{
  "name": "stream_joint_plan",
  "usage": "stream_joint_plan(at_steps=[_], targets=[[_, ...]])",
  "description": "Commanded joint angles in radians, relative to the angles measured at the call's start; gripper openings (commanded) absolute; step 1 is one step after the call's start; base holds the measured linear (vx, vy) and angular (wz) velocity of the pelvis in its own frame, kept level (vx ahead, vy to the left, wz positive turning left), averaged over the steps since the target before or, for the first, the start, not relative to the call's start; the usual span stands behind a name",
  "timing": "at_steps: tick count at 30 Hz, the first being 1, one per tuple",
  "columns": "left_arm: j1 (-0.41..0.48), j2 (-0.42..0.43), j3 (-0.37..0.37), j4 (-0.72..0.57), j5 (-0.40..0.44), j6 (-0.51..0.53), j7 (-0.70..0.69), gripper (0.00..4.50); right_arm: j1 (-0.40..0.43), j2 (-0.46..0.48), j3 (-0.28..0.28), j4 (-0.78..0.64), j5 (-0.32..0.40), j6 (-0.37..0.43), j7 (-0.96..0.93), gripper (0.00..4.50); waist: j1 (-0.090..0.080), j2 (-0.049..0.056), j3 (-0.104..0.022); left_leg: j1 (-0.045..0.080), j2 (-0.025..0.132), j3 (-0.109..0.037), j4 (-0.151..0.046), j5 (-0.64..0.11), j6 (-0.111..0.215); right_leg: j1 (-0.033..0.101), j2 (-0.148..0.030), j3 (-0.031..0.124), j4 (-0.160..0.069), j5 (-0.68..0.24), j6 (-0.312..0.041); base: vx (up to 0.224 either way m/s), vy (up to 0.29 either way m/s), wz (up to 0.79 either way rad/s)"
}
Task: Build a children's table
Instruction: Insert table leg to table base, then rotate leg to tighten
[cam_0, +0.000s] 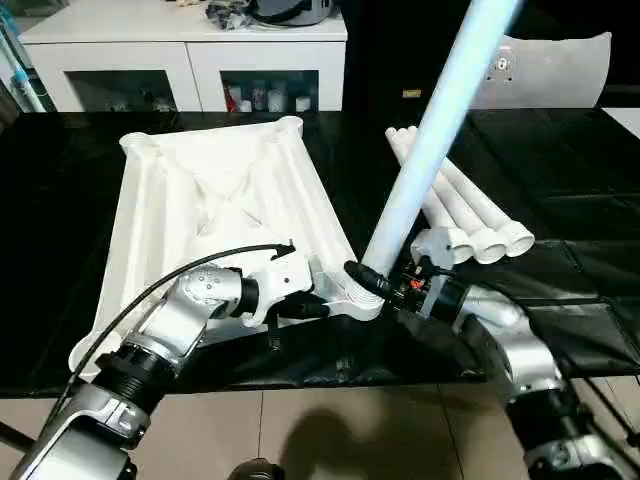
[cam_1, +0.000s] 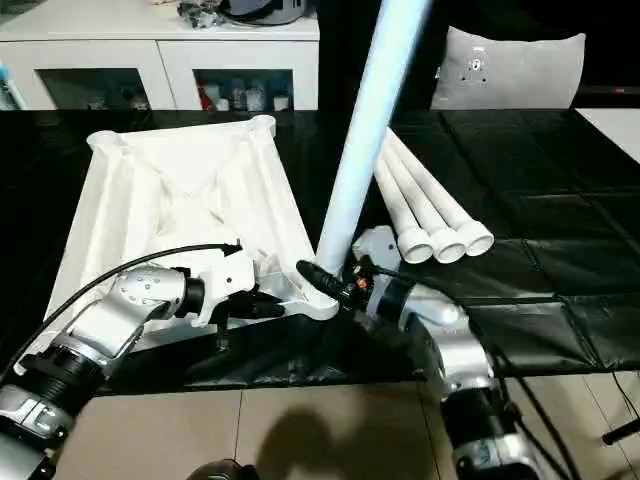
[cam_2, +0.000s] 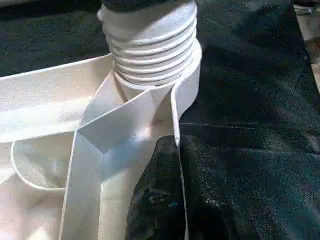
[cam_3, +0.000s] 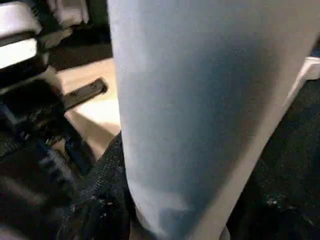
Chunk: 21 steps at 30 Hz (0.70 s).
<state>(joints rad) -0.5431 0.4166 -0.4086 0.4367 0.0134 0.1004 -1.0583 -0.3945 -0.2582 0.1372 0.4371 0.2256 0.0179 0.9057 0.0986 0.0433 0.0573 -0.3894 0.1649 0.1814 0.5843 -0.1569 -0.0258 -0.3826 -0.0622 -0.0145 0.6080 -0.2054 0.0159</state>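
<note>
Leg (cam_0: 430, 130) gripped by right claw (cam_0: 385, 283) at near-edge corner socket (cam_2: 150, 60); tabletop (cam_0: 215, 190) pinned by closed left claw (cam_0: 300, 308). Leg to be kept square, threads not crossed.

**Crowded near corner, open cloth to the right**

Tightly packed at the near right socket (cam_0: 352, 300) of the upturned tabletop (cam_0: 215, 200): tall leg (cam_0: 425, 140) standing there, left gripper (cam_0: 318, 309) and right gripper (cam_0: 370, 282) pressed in on either side. Just beyond, three loose legs (cam_0: 465, 210) barring the way. Bare black sheet (cam_0: 570, 190) farther right. Open ribbed underside across the far half.
</note>
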Motion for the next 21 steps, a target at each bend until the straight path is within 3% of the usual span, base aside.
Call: stream_joint_plan(at_steps=[1, 3, 4, 7, 15, 18, 21], targets=[[-0.035, 0.019, -0.008, 0.019, 0.039, -0.016, -0.009, 0.0, 0.042, -0.029, 0.062, 0.087, -0.081, 0.078, 0.027, 1.91, -0.013, 0.002, -0.018, 0.052, 0.06, -0.047, -0.099, -0.619, -0.073, -0.025, -0.085, 0.04, -0.12, -0.609, -0.113, 0.0, 0.0, 0.0], [-0.048, 0.023, -0.007, 0.039, 0.045, -0.022, -0.01, 0.0, 0.038, -0.03, 0.075, 0.093, -0.085, 0.072, 0.032, 1.91, -0.01, 0.001, -0.018, 0.056, 0.061, -0.046, -0.102, -0.59, -0.062, -0.025, -0.088, 0.042, -0.125, -0.604, -0.113, 0.0, 0.0, 0.0], [-0.052, 0.025, -0.007, 0.045, 0.047, -0.024, -0.01, 0.0, 0.038, -0.029, 0.078, 0.094, -0.085, 0.07, 0.033, 1.91, -0.011, 0.001, -0.019, 0.05, 0.062, -0.046, -0.106, -0.559, -0.056, -0.017, -0.088, 0.041, -0.123, -0.568, -0.121, 0.0, 0.0, 0.0], [-0.073, 0.031, -0.004, 0.074, 0.052, -0.033, -0.012, 0.0, 0.043, -0.022, 0.085, 0.102, -0.087, 0.053, 0.03, 1.91, -0.01, 0.0, -0.017, 0.048, 0.064, -0.042, -0.114, -0.532, -0.049, -0.017, -0.083, 0.04, -0.123, -0.513, -0.131, 0.0, 0.0, 0.0], [-0.1, 0.049, 0.001, 0.105, 0.059, -0.041, -0.035, 0.0, 0.027, 0.013, 0.082, 0.129, -0.09, 0.053, -0.008, 1.91, -0.022, 0.006, -0.005, 0.049, 0.067, -0.053, -0.125, -0.628, -0.078, -0.019, -0.089, 0.038, -0.127, -0.575, -0.134, 0.0, 0.0, 0.0], [-0.069, 0.057, 0.01, 0.058, 0.043, -0.001, -0.04, 0.0, 0.029, 0.027, 0.077, 0.127, -0.095, 0.069, -0.049, 1.91, -0.024, 0.009, 0.0, 0.053, 0.069, -0.055, -0.128, -0.654, -0.085, -0.025, -0.091, 0.039, -0.131, -0.606, -0.13, 0.0, 0.0, 0.0], [0.008, 0.053, 0.049, -0.08, 0.012, 0.141, 0.015, 0.0, 0.023, 0.066, 0.056, 0.142, -0.112, 0.098, -0.166, 1.91, -0.034, 0.012, 0.005, 0.047, 0.069, -0.063, -0.135, -0.699, -0.103, -0.024, -0.092, 0.036, -0.127, -0.643, -0.121, 0.0, 0.0, 0.0]])
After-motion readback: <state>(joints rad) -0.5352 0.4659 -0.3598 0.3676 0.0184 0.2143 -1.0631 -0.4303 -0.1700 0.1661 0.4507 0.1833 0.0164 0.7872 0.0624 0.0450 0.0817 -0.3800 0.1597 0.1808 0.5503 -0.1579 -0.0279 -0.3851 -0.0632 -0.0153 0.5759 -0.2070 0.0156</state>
